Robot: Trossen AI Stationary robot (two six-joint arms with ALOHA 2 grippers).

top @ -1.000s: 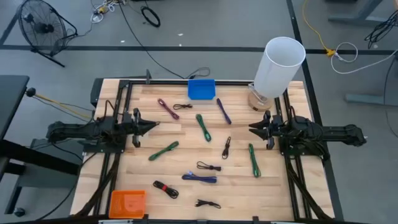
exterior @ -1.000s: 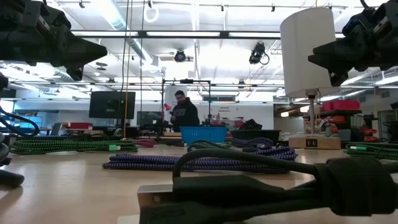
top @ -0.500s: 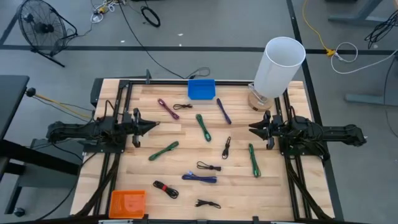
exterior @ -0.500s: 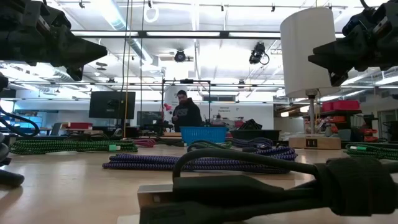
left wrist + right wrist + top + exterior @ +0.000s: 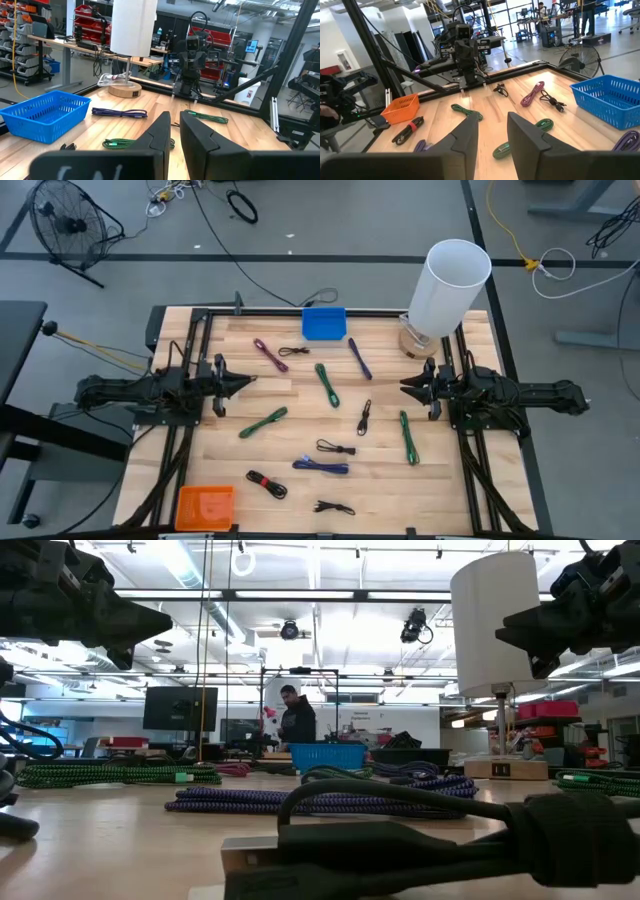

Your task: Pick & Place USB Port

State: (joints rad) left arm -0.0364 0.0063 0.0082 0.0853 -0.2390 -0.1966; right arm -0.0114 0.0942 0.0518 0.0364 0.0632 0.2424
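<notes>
Baskets at opposite ends, cables strewn between your two arms.

Your blue mesh basket (image 5: 324, 323) and orange bin (image 5: 205, 503) look empty; braided USB cables (image 5: 327, 384) lie across the wood table (image 5: 290, 410). A white cylinder lamp (image 5: 448, 288) stands near your right gripper (image 5: 408, 387), fingers slightly parted; your left gripper (image 5: 247, 381) likewise.

From overhead I get bright, even light on the pale wooden slatted surface (image 5: 300, 430); shadows under the cables are short and soft. At surface level the long ceiling strip lights (image 5: 190, 565) glare white, and the nearest thick black cable (image 5: 420, 830) is blurred while the far room stays fairly sharp. My left wrist camera shows its own dark fingers (image 5: 162, 137) out of focus against a well-lit room. My right wrist camera catches washed-out daylight from the tall windows (image 5: 535, 10).
</notes>
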